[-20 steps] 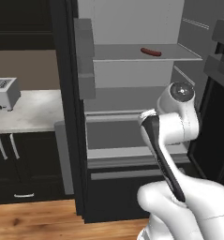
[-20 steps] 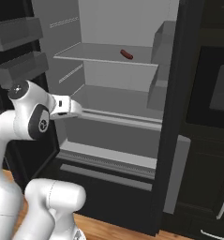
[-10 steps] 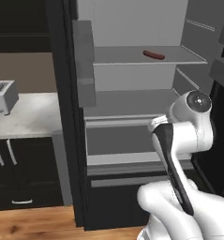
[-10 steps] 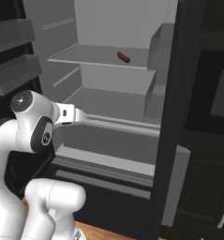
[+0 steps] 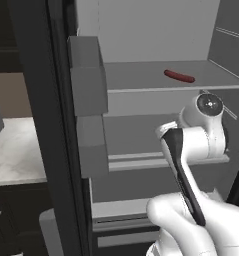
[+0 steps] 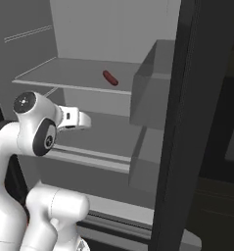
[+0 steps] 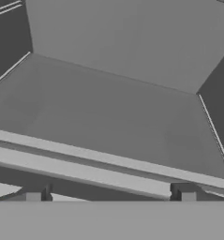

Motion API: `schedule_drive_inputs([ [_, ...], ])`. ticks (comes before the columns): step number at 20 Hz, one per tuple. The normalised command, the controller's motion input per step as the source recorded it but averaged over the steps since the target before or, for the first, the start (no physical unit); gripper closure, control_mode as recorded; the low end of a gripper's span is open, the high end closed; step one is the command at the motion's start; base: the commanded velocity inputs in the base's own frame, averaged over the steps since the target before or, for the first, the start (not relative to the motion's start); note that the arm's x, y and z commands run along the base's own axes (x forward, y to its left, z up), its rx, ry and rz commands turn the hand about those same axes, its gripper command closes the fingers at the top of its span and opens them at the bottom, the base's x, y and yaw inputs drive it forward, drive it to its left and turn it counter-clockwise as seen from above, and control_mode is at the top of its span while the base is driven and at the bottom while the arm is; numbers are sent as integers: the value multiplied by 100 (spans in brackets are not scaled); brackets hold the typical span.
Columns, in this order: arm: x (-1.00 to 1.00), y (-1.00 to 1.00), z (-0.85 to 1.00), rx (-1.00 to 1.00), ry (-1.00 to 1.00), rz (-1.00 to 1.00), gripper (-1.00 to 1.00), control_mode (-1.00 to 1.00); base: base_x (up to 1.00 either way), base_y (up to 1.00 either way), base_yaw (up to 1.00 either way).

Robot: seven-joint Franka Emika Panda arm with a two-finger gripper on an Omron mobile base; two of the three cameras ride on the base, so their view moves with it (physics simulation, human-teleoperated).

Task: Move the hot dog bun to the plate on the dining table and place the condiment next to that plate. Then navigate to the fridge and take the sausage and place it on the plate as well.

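Note:
The tall black fridge stands open in front of me, its pale grey inside showing. The sausage, a thin dark red rod, lies on the upper shelf around its middle, also seen as the sausage. My gripper is open and holds nothing; its fingertips stand wide apart over the front lip of the middle shelf. My white hand points into the fridge, below and in front of the sausage. The hot dog bun, plate, condiment and dining table are out of view.
Grey door bins hang on the open left door, and more bins hang on the right door. A marble wall counter lies left of the fridge. A lower shelf and drawer sit beneath my hand.
The base has driven closer to the fridge, so its inside looks larger in both base views. The hand has come in toward the middle shelf. The gripper stayed open.

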Motion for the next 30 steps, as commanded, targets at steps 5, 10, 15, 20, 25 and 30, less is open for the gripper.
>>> schedule_drive_inputs([
  [5, -8, -15, 17, 0, -10, -16, -100, -100, 17, -9, -12],
  [10, -55, -51, 80, 6, -34, -7, -100, -100, 0, 0, 0],
  [15, -12, -41, 88, 7, -29, 8, -100, -100, 0, 0, 0],
  [20, 19, -3, 85, -1, -5, 15, -100, -100, 0, 0, 0],
  [25, 39, 0, 46, -3, 2, 12, -100, -100, 0, 0, 0],
  [30, 69, 0, 15, -5, 14, 4, -100, -100, 0, 0, 0],
])
